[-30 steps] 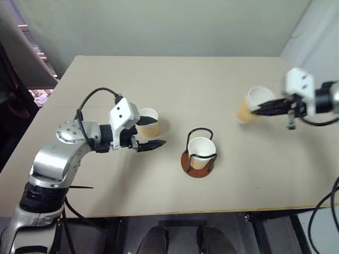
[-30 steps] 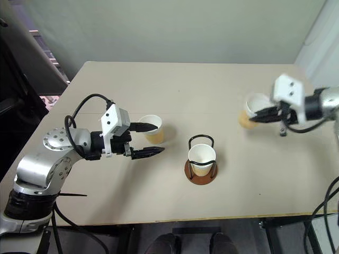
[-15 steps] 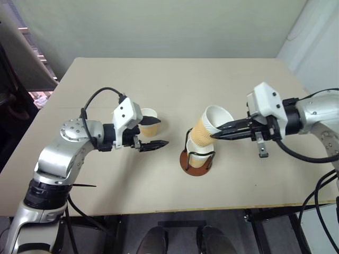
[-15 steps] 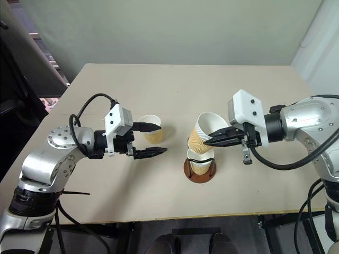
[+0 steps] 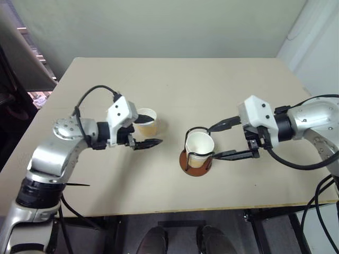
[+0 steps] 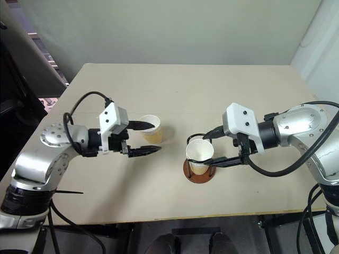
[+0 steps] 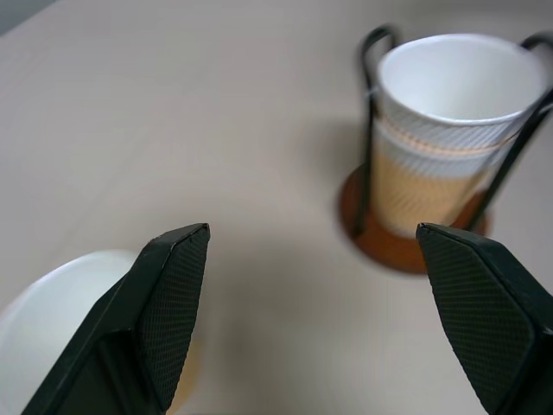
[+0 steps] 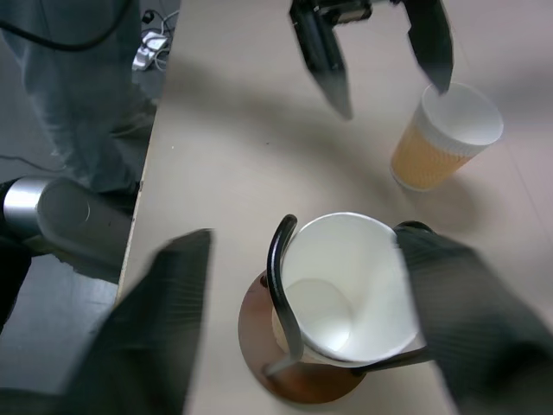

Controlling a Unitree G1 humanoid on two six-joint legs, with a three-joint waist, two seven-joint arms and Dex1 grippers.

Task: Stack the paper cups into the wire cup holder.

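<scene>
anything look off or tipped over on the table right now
Nothing stands out. The stacked paper cups sit upright in the wire cup holder, and the third cup stands upright on the table by the left gripper.

Even soft light, blurred wrist foregrounds

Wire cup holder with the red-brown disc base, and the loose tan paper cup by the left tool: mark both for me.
Black wire cup holder (image 5: 186,163): left eye view, on its red-brown disc base.
Loose tan paper cup (image 5: 148,127): left eye view, on its outer wall.
</scene>
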